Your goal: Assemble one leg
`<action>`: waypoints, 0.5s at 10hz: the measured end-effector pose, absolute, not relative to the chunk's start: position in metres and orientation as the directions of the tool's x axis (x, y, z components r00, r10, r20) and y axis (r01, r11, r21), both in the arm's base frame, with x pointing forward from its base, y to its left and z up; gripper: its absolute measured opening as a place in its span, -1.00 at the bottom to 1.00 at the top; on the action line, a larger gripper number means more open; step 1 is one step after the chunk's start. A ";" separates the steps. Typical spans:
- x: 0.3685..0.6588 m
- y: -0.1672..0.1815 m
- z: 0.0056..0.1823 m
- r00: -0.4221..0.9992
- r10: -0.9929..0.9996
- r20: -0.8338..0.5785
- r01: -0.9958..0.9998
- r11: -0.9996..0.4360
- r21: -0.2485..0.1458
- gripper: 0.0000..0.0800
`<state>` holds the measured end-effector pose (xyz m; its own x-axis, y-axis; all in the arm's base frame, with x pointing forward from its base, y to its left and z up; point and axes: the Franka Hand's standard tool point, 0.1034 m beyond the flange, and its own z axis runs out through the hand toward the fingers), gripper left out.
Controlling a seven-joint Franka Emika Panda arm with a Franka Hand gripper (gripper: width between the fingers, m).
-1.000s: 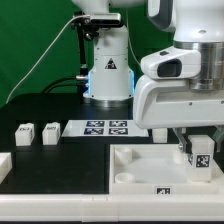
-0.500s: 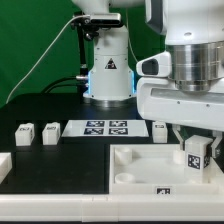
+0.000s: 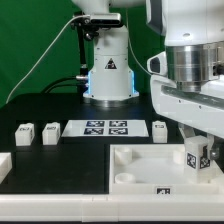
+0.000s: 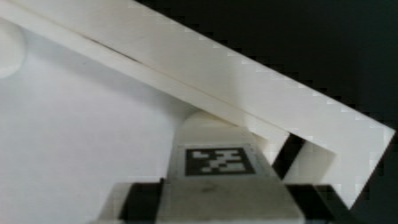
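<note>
My gripper (image 3: 197,150) is shut on a leg (image 3: 198,154), a small white block with a black-and-white tag. It holds the leg upright over the near corner of the large white tray-like piece (image 3: 140,160), on the exterior view's right. In the wrist view the leg (image 4: 217,158) sits between the two dark fingers (image 4: 146,200) of the gripper (image 4: 217,205), close to the tray's raised rim (image 4: 214,75). I cannot tell whether the leg touches the tray. Three more legs stand on the table: two on the left (image 3: 24,133) (image 3: 51,131) and one behind the tray (image 3: 160,129).
The marker board (image 3: 105,128) lies flat between the loose legs. A white part (image 3: 3,165) shows at the exterior view's left edge. The robot base (image 3: 107,70) stands behind, with a cable on the dark table.
The hand has turned about its own axis and shifted slightly to the exterior view's right. The leg stays gripped at the tray's corner. The loose legs have not moved.
</note>
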<state>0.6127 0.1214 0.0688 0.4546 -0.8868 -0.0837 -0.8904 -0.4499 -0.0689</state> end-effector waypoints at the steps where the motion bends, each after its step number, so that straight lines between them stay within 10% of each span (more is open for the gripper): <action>1: 0.613 0.122 0.069 0.483 -0.872 -0.082 -0.875 -0.478 -0.072 -0.05; 2: 0.613 0.122 0.069 0.484 -0.871 -0.082 -0.875 -0.479 -0.072 0.40; 5: 0.611 0.119 0.069 0.806 -0.590 -0.049 -0.592 -0.802 -0.080 0.61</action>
